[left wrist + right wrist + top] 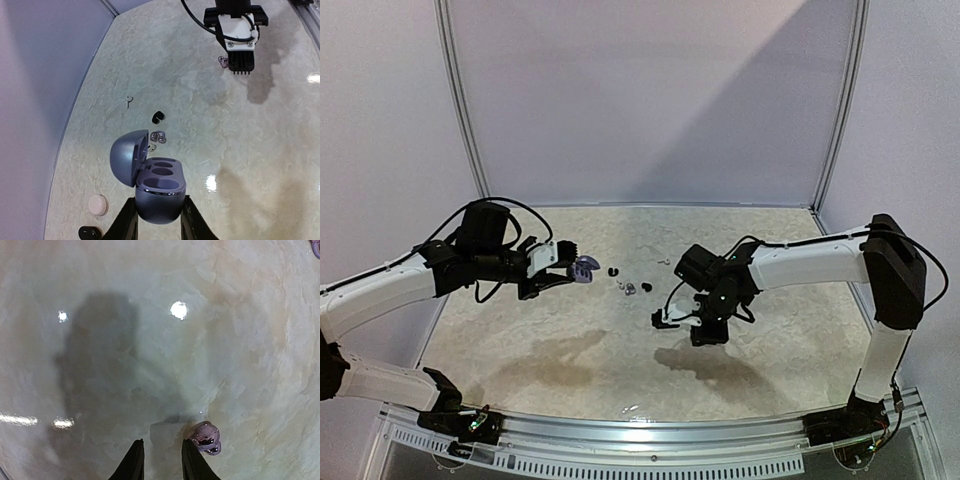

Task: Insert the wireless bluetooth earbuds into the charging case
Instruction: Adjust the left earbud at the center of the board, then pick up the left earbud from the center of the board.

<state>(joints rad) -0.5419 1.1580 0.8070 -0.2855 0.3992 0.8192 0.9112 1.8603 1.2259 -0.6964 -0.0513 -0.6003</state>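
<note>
Left tool (pixel 159 220): clenched on the charging case (pixel 159 192), one finger on each flank of its lower half, held above the worktop (pixel 260 150).
Right tool (pixel 162 460): fingers a narrow gap apart with nothing between them; its tips point down at the worktop, apart from the purple bud, which lies just outside the right-hand finger in the wrist view.
Charging case: bluish-grey, lid swung open to the left in the left wrist view; three hollow wells in the base, all showing no bud inside.
Purple-silver bud (pixel 206 437): glossy, on the worktop just beside the right tool, not gripped.
Black bud (pixel 158 117): on the worktop beyond the open case, between the case and the far wall.
Silver-grey bud (pixel 158 136): just past the lid's edge, close to the black bud.
White stemmed bud (pixel 128 102): farther out, left of the black one, well apart from the case.
White round case (pixel 98 204): on the worktop beside the left tool, near the side wall.
Black case (pixel 90 233): at the lower edge of the left wrist view, just beside the white one, partly cut off.
Top view: both arms reach inward, with the loose buds lying on the worktop between the two tools.
</note>
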